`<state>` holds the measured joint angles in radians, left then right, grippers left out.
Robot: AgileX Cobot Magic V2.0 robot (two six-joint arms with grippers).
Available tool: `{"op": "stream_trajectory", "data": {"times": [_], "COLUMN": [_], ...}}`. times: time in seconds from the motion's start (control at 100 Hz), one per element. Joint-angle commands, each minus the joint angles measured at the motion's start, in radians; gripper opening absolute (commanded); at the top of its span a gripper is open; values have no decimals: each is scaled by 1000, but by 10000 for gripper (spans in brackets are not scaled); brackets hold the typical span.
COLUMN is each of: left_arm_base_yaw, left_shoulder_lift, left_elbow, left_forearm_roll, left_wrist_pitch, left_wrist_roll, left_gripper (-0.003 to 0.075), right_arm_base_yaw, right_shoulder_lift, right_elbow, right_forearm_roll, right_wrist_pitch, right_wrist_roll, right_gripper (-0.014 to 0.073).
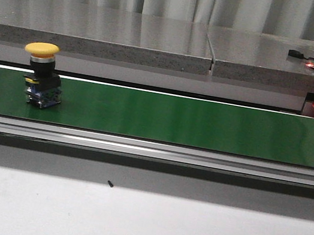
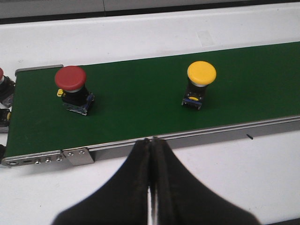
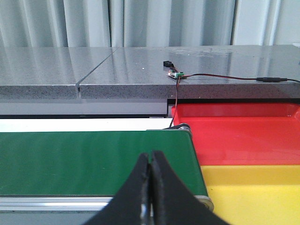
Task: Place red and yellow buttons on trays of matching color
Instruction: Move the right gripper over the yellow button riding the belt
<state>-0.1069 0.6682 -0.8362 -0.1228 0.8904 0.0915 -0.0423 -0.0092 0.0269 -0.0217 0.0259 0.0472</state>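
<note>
On the green conveyor belt [image 1: 175, 119], at the left of the front view, a yellow button [image 1: 41, 73] stands upright. The left wrist view shows it at upper right, with a red button [image 2: 72, 89] at upper left, the 2 well apart. At the right wrist view's lower right lie the red tray [image 3: 243, 138] and, below it, the yellow tray [image 3: 253, 187], both past the belt's end. The left gripper [image 2: 151, 143] and right gripper [image 3: 150, 157] each have fingers pressed together, holding nothing. For a clean pick, open fully first, descend over 1 cap, and close below its rim so the body stays upright.
</note>
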Motion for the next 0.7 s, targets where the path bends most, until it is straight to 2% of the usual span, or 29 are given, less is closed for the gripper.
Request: {"op": "stream_trajectory", "data": {"times": [0.0, 0.18, 0.37, 0.58, 0.69], "left_arm_base_yaw": [-9, -9, -9, -9, -9], "left_shoulder_lift": [-68, -214, -314, -335, -335], "left_elbow": [15, 83, 104, 104, 104], "left_forearm_roll": [-7, -7, -7, -5, -5], "left_wrist_pitch": [-72, -48, -9, -7, -7], "left_wrist_roll": [2, 2, 2, 2, 2], "left_gripper": [-19, -18, -19, -19, -19], "right_arm_base_yaw": [-3, -3, -3, -3, -3], "right_shoulder_lift": [-22, -22, -22, 7, 78], "right_elbow": [-14, -14, -35, -152, -224], "right_forearm_roll": [1, 1, 2, 3, 46], "right_wrist_pitch": [-87, -89, -162, 53, 152], "right_wrist_roll": [-5, -5, -5, -4, -4], "right_gripper": [-67, -67, -67, -67, -67]}}
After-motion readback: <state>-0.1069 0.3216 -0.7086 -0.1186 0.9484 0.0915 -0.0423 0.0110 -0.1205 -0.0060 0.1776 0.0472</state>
